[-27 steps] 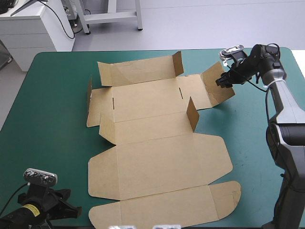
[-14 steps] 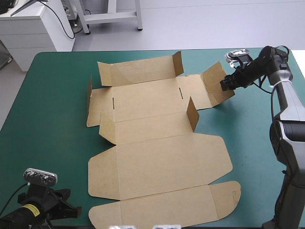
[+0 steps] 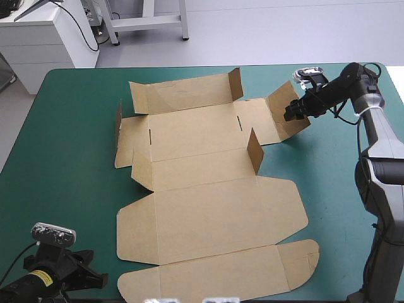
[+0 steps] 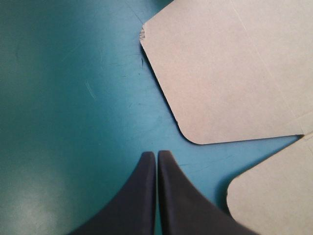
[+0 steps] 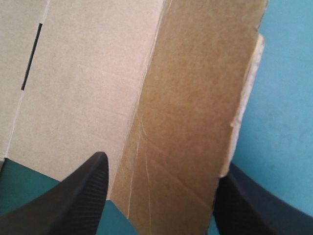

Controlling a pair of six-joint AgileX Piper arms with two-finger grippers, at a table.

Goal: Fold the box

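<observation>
While the brown box lies mostly flat across the middle of the teal-green bench, with only a few short flaps standing, the right hand works at its side flap toward 2 o'clock. That hand's black fingers stand wide apart, one on each side of the half-raised flap, gripping nothing. This straddle likely serves to close on the flap and pull it rather than to carry it. The left hand waits at 7 o'clock, pressed together and empty, just off the box's rounded near flaps, probably kept clear until a wall needs tucking. Compared with just before, the right hand has edged toward 9 o'clock, closer onto the flap. The box and the left hand look unchanged.
</observation>
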